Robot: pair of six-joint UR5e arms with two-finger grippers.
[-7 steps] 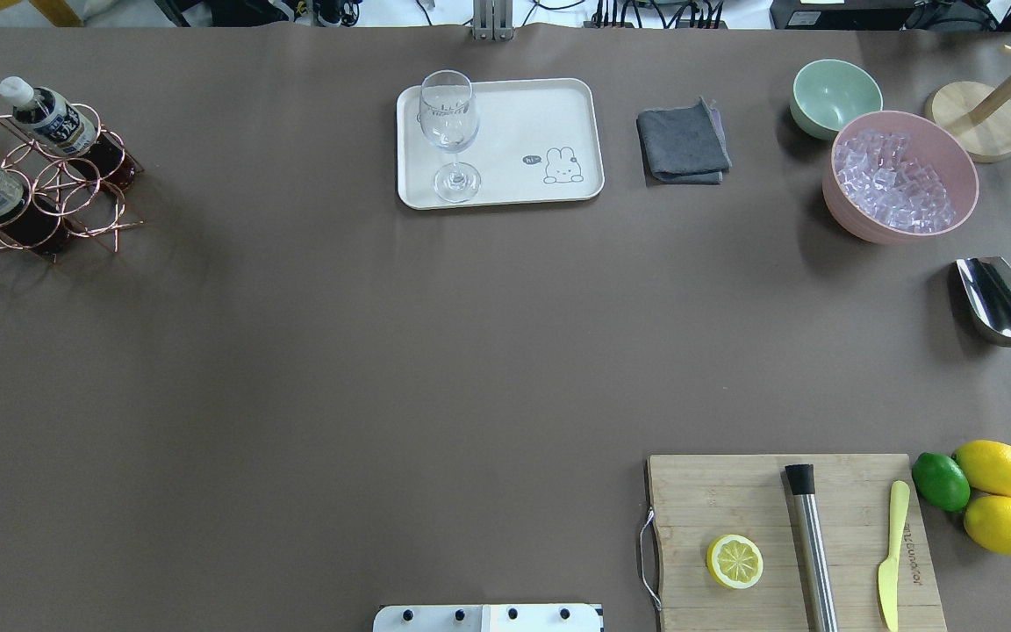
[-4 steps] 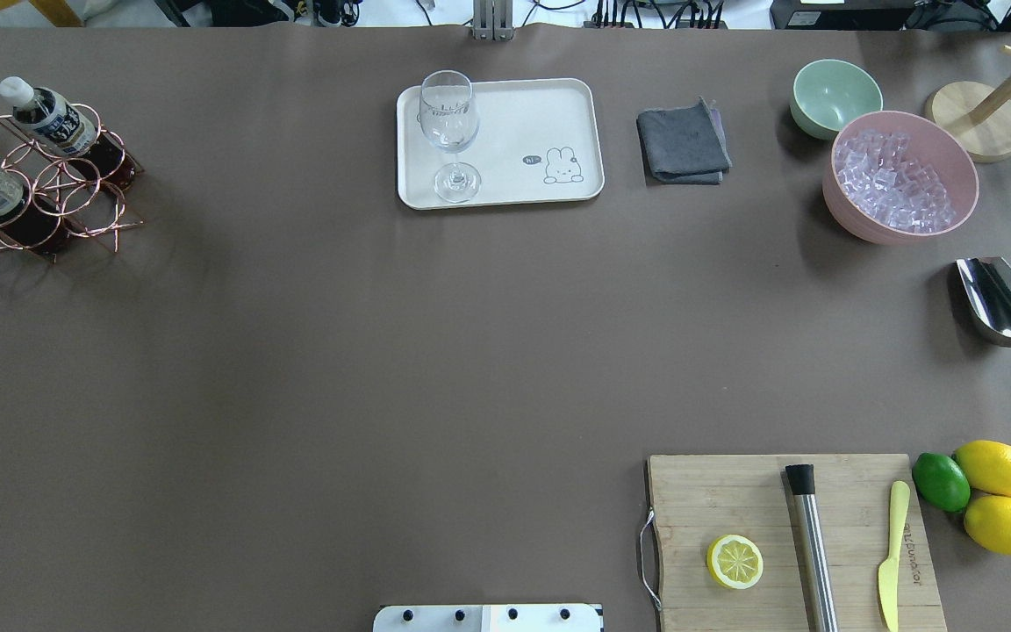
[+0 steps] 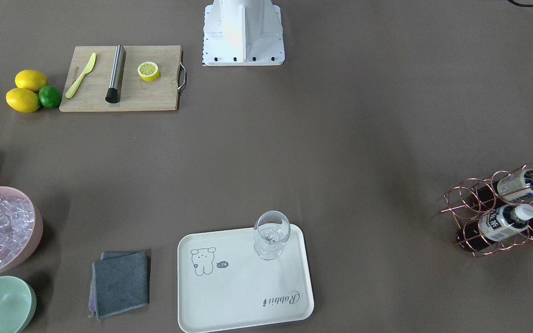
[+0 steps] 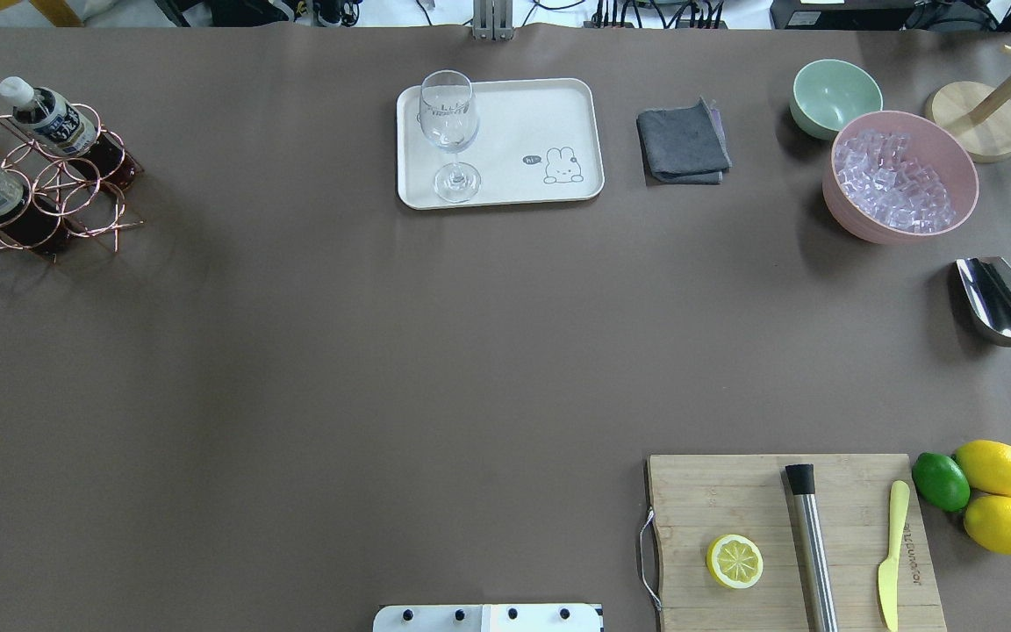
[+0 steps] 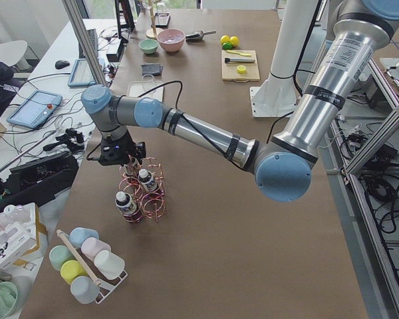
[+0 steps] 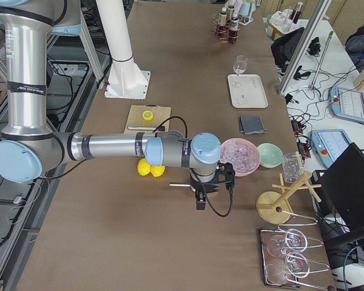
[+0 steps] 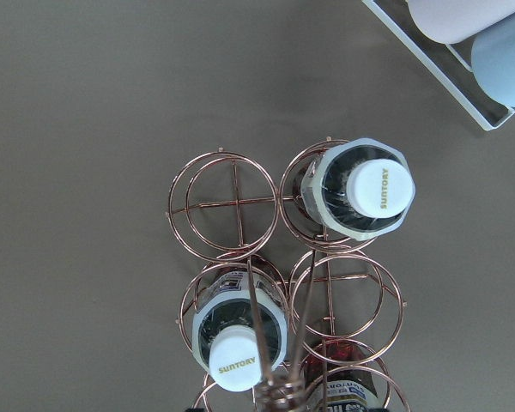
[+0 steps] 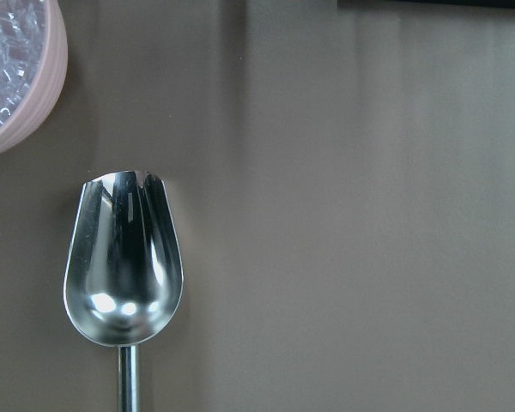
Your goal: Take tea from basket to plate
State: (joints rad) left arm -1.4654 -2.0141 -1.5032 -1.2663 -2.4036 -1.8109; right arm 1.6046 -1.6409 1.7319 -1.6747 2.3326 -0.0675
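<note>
Plainly the reach is the step in hand: the left hand hangs straight over the basket, above its handle, and no bottle is lifted yet. Its fingers are spread. The right hand hovers over a scoop, well apart from the basket, and its fingers are spread too.

The tea stands upright in a corner ring of the basket, beside an empty ring; two more bottles stand in other rings. It has a white cap, a clear shoulder, dark brown liquid and a cream label with dark lettering.

The plate lies on the worktop well apart from the basket, with a glass at the end nearer the basket. Next, I judge, the hand must close on the basket's handle, which stands between its fingers.
</note>
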